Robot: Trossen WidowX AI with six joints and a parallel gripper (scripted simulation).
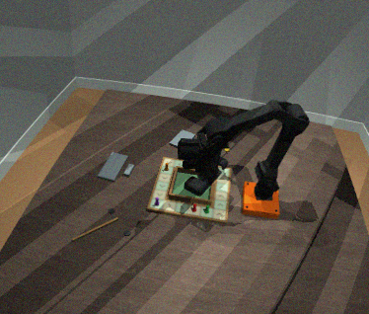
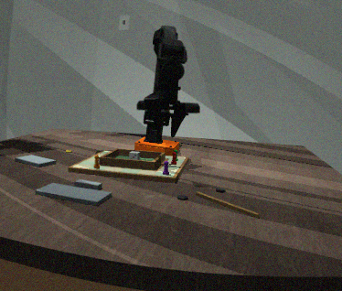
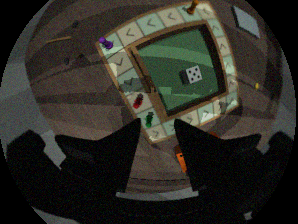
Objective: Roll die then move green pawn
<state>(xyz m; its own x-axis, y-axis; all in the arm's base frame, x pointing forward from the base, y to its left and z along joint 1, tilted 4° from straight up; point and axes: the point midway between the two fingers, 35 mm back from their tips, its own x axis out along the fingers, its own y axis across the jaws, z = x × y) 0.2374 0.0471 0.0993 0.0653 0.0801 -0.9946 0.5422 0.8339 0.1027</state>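
Note:
The white die lies in the green-floored tray, several pips on top; the arm hides it in the top view. The green pawn stands on the board, one square from the corner beside the fingertips in the wrist view. The red pawn stands on the adjoining square, away from that corner. My gripper is partly open and empty, above the board; the green pawn shows just beyond its left fingertip in the wrist view.
The purple pawn and orange pawn stand on other board squares. Grey plates, a small grey block, a thin stick and dark discs lie around the board.

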